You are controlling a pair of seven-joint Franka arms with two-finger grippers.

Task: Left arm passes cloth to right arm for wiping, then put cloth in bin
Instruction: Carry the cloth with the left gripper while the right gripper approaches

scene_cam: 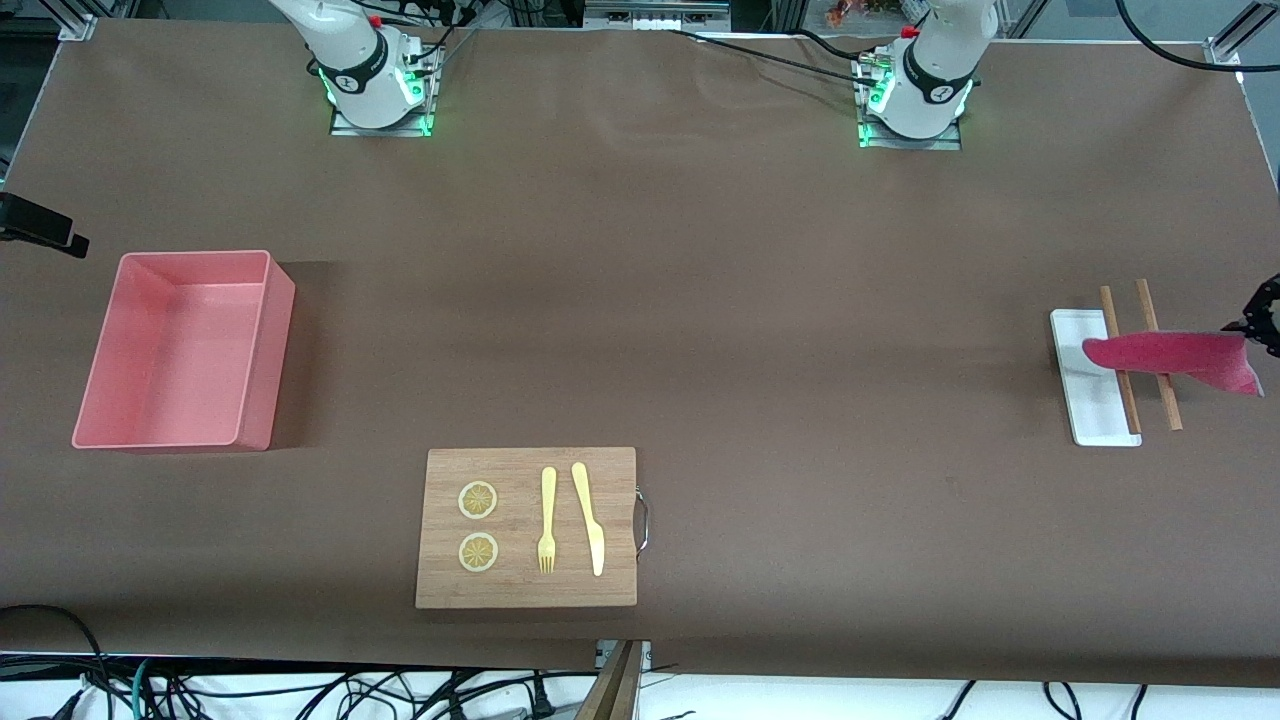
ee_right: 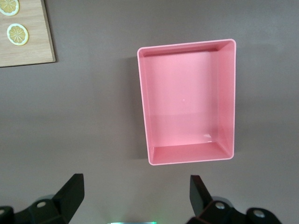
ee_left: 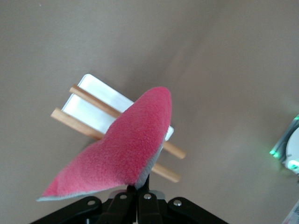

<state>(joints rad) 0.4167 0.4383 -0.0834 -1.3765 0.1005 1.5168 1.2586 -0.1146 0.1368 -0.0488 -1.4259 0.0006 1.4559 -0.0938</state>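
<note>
The bin [scene_cam: 180,350] is sitting empty at the right arm's end of the table. The right gripper [ee_right: 135,196] is hanging over the table near it, jaws wide apart, waiting. The left gripper [scene_cam: 1262,325] is pinching the cloth [scene_cam: 1175,355] tight, up in the air over the white tray [scene_cam: 1080,390] and two wooden sticks [scene_cam: 1160,355]. I think the handing-over step is only starting. Next, both arms need to meet in the middle. The left gripper is partly cut off at the front view's edge.

white arms [scene_cam: 360,60], green-lit bases, black cables, black fingers [ee_right: 70,193].
</note>
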